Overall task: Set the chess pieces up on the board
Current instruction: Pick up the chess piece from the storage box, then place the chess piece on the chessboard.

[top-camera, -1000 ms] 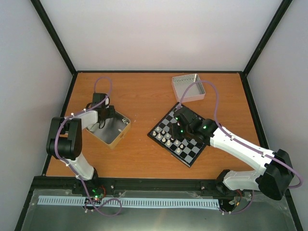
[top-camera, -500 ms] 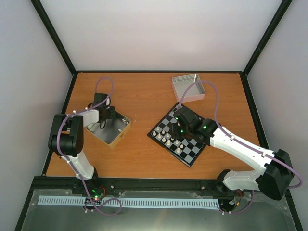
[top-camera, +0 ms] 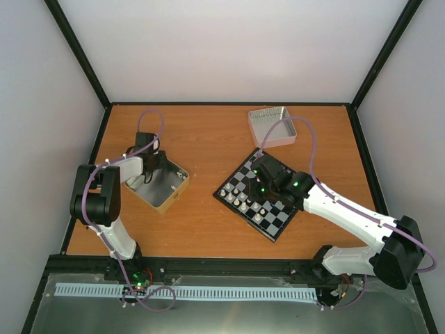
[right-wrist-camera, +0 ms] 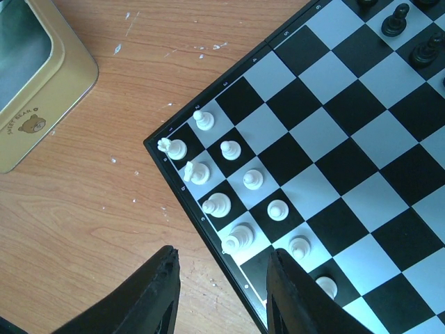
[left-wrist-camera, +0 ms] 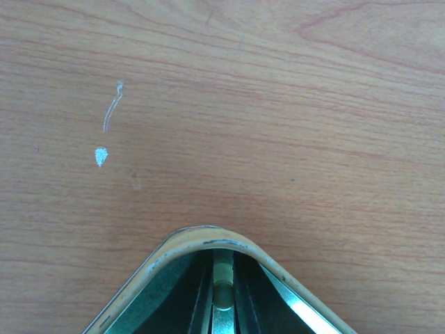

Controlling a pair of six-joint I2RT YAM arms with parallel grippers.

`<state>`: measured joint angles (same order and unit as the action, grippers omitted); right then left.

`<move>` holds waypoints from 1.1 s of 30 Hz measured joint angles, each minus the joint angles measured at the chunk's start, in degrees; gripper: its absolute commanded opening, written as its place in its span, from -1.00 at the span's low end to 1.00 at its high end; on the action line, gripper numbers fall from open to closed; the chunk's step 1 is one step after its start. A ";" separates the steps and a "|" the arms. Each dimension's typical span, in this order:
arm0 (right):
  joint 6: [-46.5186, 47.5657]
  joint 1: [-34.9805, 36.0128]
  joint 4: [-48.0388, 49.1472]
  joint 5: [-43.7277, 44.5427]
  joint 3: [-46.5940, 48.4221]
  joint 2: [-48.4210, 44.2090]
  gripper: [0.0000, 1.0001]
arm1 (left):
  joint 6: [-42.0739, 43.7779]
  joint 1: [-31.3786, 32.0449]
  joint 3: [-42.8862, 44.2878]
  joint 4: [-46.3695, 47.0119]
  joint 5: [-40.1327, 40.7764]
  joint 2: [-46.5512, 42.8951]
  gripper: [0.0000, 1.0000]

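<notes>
1. Overhead view: the board [top-camera: 274, 221] lies tilted, right of the table's [top-camera: 208, 139] middle, with white pieces [top-camera: 240, 200] lined up along its left edge. The right gripper [top-camera: 266, 179] hovers over that side of the board. The left gripper [top-camera: 148, 170] reaches down into a gold tin [top-camera: 174, 197] well to the left. A silver tray [top-camera: 271, 129] sits beyond the board.
2. Left wrist view: only a corner of the tin's rim and bare table show clearly. Something pale sits between dark strips inside the tin. I cannot tell whether that is a piece in the fingers or a reflection, nor how far this gripper is open.
3. Right wrist view: the fingers [right-wrist-camera: 161, 292] stand wide apart with nothing in them, near the board's edge. About ten white pieces stand there in two rows, and black pieces [right-wrist-camera: 398, 19] are at the far side.
4. Risk: the pieces are tiny and packed close — a finger lowered among them would likely topple a neighbour. On the left, a grab against the tin's wall could miss or drop a piece.
</notes>
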<state>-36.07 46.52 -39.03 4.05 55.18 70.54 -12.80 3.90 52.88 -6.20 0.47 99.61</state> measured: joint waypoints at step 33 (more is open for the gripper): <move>-5.01 -11.41 -0.39 10.64 -7.76 -15.89 -0.27 | -19.30 41.53 1.99 -18.45 -4.94 -30.67 -0.82</move>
<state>-41.08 35.11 -39.42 14.70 47.42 54.65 -32.10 45.43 54.87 -24.64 -4.47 68.95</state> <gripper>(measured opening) 0.363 0.091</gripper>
